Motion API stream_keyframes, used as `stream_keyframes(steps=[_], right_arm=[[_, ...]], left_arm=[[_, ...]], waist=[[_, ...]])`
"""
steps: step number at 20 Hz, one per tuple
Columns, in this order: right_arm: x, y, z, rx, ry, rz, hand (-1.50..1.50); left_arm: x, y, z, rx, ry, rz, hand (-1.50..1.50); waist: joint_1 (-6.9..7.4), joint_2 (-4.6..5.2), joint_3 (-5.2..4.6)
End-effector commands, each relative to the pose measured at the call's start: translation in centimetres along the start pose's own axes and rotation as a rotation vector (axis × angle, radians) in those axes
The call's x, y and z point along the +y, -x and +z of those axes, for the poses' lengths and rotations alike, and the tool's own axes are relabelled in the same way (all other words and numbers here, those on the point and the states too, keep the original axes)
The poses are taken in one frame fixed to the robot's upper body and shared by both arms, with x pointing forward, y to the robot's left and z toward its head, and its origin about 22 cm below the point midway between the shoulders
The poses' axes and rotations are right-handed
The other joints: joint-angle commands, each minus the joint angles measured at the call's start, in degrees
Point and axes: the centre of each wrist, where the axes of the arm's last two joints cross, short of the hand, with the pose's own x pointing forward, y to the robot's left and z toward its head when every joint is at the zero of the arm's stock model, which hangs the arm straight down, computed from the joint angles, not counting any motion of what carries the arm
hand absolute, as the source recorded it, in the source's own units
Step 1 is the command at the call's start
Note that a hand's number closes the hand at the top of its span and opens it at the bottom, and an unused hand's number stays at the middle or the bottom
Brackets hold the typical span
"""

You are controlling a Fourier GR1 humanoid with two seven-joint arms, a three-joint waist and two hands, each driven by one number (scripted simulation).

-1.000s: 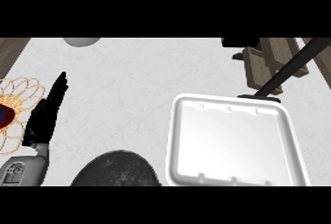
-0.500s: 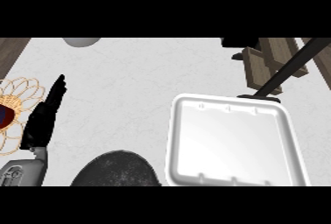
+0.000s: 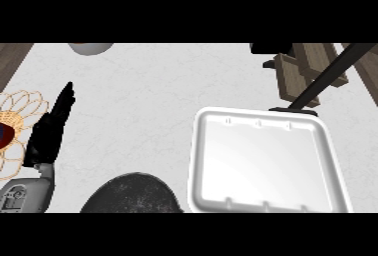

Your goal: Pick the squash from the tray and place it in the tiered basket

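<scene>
Tray (image 3: 214, 165) (white) far from wire basket (image 3: 18, 107).

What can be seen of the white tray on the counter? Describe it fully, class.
The white tray is a shallow rectangular dish with rounded corners, a raised rim and small notches along its near and far edges. It looks like smooth, glossy plastic. It lies flat on the pale counter, at the view's lower right, and nothing shows inside it. A dark round object sits just to its left; a black pole rises beyond its far edge.

Tray (image 3: 266, 165) sits right on the counter (image 3: 162, 90); wire basket (image 3: 18, 130) at left edge, left hand (image 3: 50, 132) just beside it.
</scene>
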Motion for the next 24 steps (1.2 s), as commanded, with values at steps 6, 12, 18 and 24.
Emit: stream_keyframes(steps=[6, 12, 18, 24], right_arm=[[-3.3, 1.3, 0.6, -0.032, 0.185, -0.269, -1.50], [-8.5, 4.2, 2.1, 0.009, 0.277, -0.296, -1.50], [-13.6, 9.5, 3.5, 0.158, 0.223, -0.418, -1.50], [-17.0, 15.7, 7.5, 0.160, 0.218, -0.438, -1.50]], left_arm=[[0.0, -0.2, -0.6, 0.008, 0.002, 0.007, 0.00], [0.7, -0.2, 0.9, -0.003, 0.008, 0.004, 0.00], [0.3, 0.9, 1.5, -0.012, -0.012, -0.006, 0.00], [2.9, 0.1, 1.6, 0.011, -0.022, -0.004, 0.00]], waist=[[-0.10, 0.11, 0.00], [-0.39, -0.27, 0.00], [-0.91, -0.37, 0.01], [-1.80, -0.79, 0.04]])
